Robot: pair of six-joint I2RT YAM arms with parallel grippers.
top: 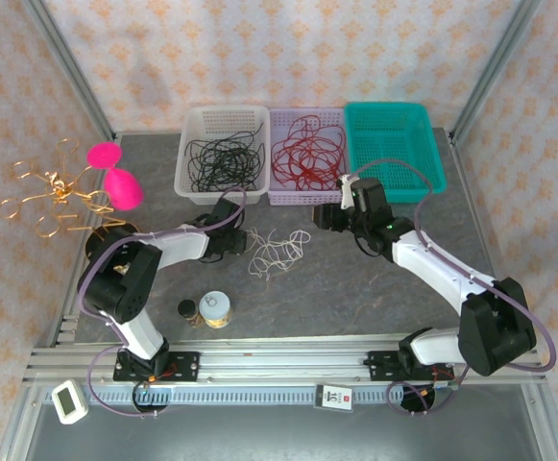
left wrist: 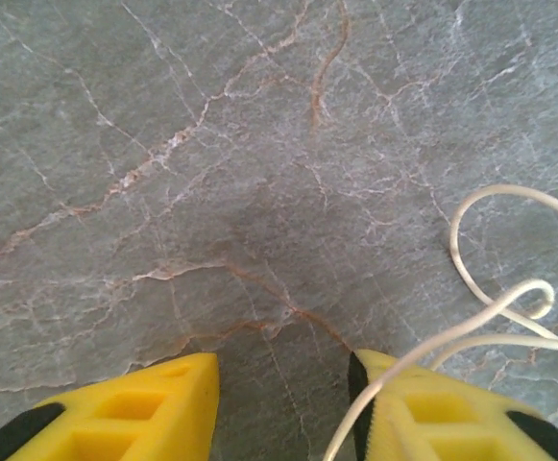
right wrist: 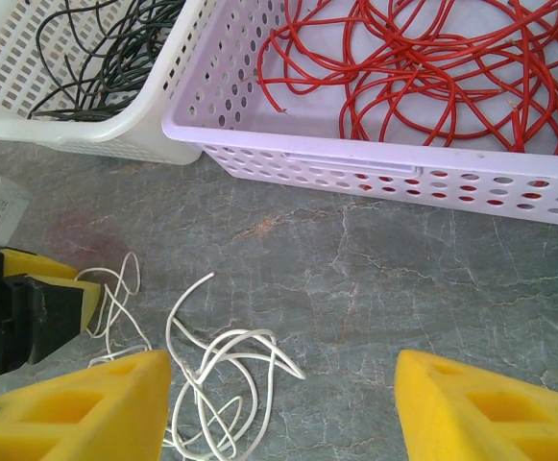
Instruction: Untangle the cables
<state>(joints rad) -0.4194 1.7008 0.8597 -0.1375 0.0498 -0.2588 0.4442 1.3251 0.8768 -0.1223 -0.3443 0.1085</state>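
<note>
Top view, table [top: 355, 288]: a matte grey slab with pale stone-like veins.
Top view, cables: thin black cables [top: 219, 158] lay coiled in the perforated white basket [top: 223, 111]. Glossy red cables [top: 307, 154] were looped in the lavender basket [top: 305, 199] beside it. A curly off-white cable [top: 277, 252] lay loose on the table between the left gripper [top: 243, 240] and the right gripper [top: 325, 217].
Left wrist, left gripper [left wrist: 283, 370]: the yellow moulded fingers [left wrist: 154, 403] stood apart over bare table (nothing pinched). The off-white cable [left wrist: 452, 240] curved in smooth loops past the right-hand finger's inner edge.
Right wrist, right gripper [right wrist: 283, 384]: the blocky yellow fingers [right wrist: 480, 403] were spread wide, gripping nothing. The off-white cable [right wrist: 230, 346] lay tangled by the left-hand finger, on the table in front of the baskets.
</note>
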